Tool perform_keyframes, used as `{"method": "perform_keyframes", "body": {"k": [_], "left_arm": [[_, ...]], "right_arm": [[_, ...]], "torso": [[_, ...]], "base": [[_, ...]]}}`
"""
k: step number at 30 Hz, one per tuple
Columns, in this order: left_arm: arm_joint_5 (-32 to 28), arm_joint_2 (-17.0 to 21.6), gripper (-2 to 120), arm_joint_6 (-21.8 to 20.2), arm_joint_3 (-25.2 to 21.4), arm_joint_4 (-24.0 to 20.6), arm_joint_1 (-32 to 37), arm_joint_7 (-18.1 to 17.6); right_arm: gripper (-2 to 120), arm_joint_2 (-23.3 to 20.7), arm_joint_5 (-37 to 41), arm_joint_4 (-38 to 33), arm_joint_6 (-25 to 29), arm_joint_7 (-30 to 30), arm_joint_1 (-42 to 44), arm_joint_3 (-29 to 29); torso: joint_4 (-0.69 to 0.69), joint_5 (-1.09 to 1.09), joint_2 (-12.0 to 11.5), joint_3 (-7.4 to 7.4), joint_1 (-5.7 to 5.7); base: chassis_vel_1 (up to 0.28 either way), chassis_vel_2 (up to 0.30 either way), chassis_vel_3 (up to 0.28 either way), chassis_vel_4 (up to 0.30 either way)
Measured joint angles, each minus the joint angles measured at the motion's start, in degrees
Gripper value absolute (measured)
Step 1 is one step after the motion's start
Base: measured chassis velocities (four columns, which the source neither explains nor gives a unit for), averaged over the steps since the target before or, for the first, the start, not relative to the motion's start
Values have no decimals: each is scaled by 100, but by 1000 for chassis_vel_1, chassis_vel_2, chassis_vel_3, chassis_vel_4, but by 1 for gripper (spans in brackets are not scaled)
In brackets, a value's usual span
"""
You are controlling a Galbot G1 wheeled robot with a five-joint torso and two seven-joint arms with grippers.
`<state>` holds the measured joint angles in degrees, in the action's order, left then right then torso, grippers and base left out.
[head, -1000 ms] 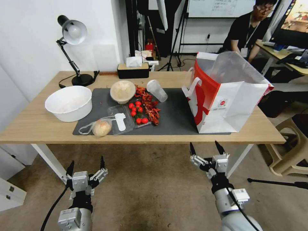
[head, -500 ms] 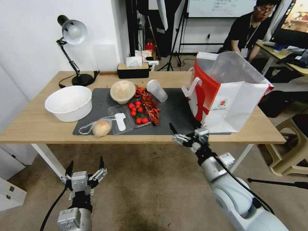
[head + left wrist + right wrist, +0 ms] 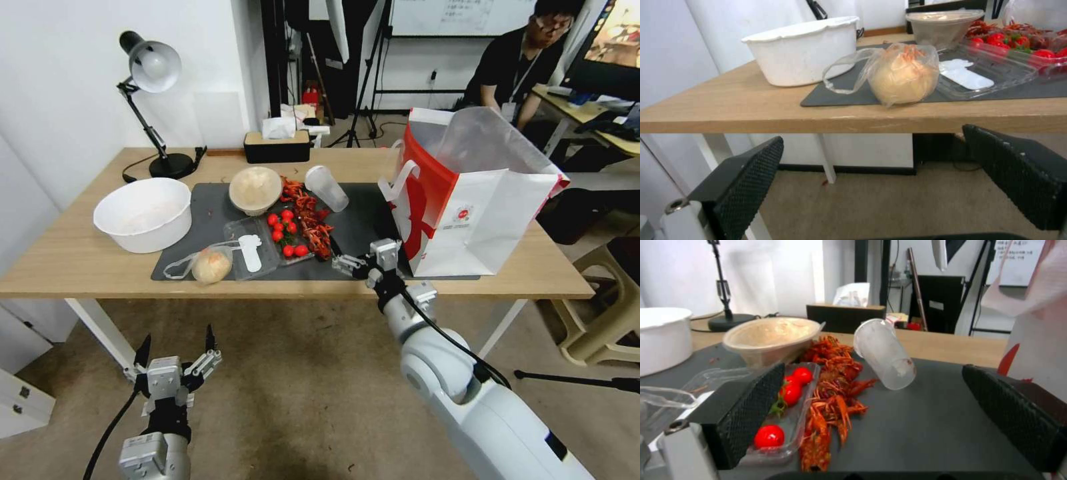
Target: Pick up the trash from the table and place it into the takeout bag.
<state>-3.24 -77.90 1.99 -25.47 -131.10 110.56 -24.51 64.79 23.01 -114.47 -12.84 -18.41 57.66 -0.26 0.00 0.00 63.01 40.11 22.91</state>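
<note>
Two claws, one in play. Right claw [image 3: 352,259] spread wide, empty, low over mat at near tabletop [image 3: 80,263] edge, takeout bag [image 3: 467,200] just beside its outer side. Clear plastic cup [image 3: 884,355] lies on its side straight ahead of claw, well apart, long axis slanting away, mouth at far end. Red leftovers [image 3: 831,396] nearer, ahead toward inner finger. Right arm clearly nearer to cup. Left claw [image 3: 175,360] open, parked below tabletop edge; bagged bun [image 3: 902,75] above it.
</note>
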Motion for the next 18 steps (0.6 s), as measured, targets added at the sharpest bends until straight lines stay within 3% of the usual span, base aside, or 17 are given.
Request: {"method": "perform_keyframes", "body": {"k": [18], "left_arm": [[-8,15,100,-37,-29,-28,8,2]], "right_arm": [[100,265,592,929,-896,-655,-1782,-744]], "torso": [[0,-1,1,0,0]], "base": [[0,0,0,0]]}}
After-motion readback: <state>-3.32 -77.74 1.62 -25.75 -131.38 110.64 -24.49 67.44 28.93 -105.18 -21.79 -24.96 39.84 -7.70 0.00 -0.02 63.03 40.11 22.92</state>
